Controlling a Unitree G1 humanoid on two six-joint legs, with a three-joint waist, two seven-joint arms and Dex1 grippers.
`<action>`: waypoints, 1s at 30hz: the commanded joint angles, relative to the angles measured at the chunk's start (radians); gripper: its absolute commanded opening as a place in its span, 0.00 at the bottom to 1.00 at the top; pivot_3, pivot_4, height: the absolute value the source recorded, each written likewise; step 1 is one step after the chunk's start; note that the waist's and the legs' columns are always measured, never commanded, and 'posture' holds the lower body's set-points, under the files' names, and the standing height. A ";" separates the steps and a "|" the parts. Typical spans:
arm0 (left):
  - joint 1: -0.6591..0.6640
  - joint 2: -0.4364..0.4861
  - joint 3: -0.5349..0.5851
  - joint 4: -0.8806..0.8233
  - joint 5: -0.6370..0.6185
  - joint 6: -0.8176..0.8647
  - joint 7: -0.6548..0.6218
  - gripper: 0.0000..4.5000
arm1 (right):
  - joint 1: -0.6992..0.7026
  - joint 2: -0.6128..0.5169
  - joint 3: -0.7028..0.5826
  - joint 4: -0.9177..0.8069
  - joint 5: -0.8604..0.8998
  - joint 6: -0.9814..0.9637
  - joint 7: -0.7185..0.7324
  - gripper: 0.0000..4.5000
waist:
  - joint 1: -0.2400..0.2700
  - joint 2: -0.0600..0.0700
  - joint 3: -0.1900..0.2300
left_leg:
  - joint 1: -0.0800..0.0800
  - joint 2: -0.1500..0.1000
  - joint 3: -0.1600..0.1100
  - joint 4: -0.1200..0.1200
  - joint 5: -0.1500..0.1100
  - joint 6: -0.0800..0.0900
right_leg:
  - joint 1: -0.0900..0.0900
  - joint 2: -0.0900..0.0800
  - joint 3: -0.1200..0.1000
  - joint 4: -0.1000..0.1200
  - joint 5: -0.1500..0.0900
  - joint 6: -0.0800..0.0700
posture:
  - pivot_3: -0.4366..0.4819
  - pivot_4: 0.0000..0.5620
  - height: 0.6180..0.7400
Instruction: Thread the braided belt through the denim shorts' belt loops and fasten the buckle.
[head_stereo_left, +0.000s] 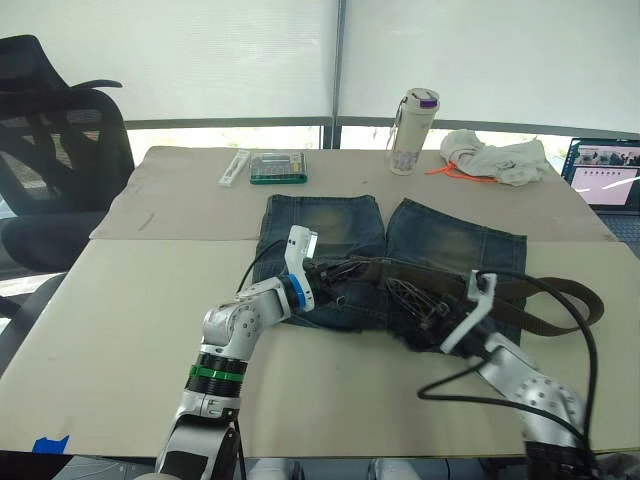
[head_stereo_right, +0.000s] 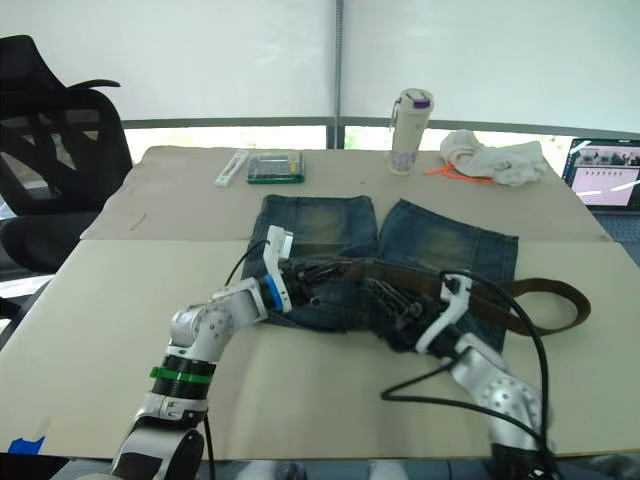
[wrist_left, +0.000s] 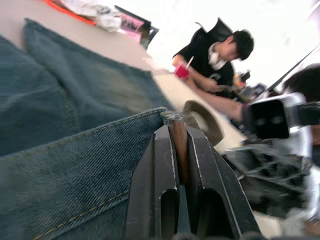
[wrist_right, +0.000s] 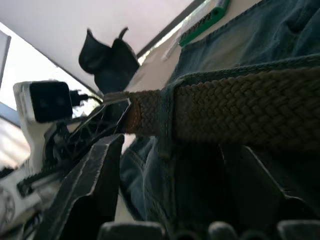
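Observation:
The denim shorts (head_stereo_left: 340, 225) lie flat on the table, waistband toward me. The braided belt (head_stereo_left: 560, 290) runs along the waistband and curls into a loop off the shorts' right side. My left gripper (head_stereo_left: 335, 272) is left of the waistband's middle, shut on a thin brown stretch of the belt (wrist_left: 179, 145) at the denim edge. My right gripper (head_stereo_left: 405, 298) stands open, its fingers on either side of a belt (wrist_right: 240, 107) loop that the strap passes under. The buckle is hidden.
At the table's far side stand a white bottle (head_stereo_left: 411, 130), a crumpled white cloth (head_stereo_left: 495, 157), a green box (head_stereo_left: 278, 168) and a white bar (head_stereo_left: 234, 167). A laptop (head_stereo_left: 605, 185) sits far right, an office chair (head_stereo_left: 50, 150) far left. A person (wrist_left: 215, 60) sits to the right of the table.

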 joint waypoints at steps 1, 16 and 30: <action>0.002 0.007 0.005 -0.044 0.004 -0.027 -0.005 0.00 | 0.052 -0.146 -0.069 -0.102 -0.071 -0.046 0.138 0.85 | 0.006 0.000 0.000 | 0.000 0.000 0.000 0.000 0.000 0.000 | 0.000 0.000 0.000 0.000 0.000 0.000 | 0.48 0.27 0.97; -0.007 0.024 0.016 -0.049 0.035 -0.056 0.017 0.00 | 0.132 -0.649 0.226 0.094 -0.845 -0.447 0.458 0.85 | 0.010 -0.005 0.003 | 0.000 0.000 0.000 0.002 0.000 0.000 | 0.001 -0.001 -0.001 0.000 0.000 0.001 | 0.48 0.27 0.97; -0.015 0.008 -0.001 -0.036 0.056 -0.084 0.022 0.00 | -0.001 -0.589 0.236 0.293 -1.062 -0.312 0.289 0.01 | 0.028 -0.010 0.004 | 0.002 0.000 0.000 0.002 0.001 -0.001 | 0.003 -0.002 -0.001 0.000 0.000 0.000 | 0.48 0.27 0.97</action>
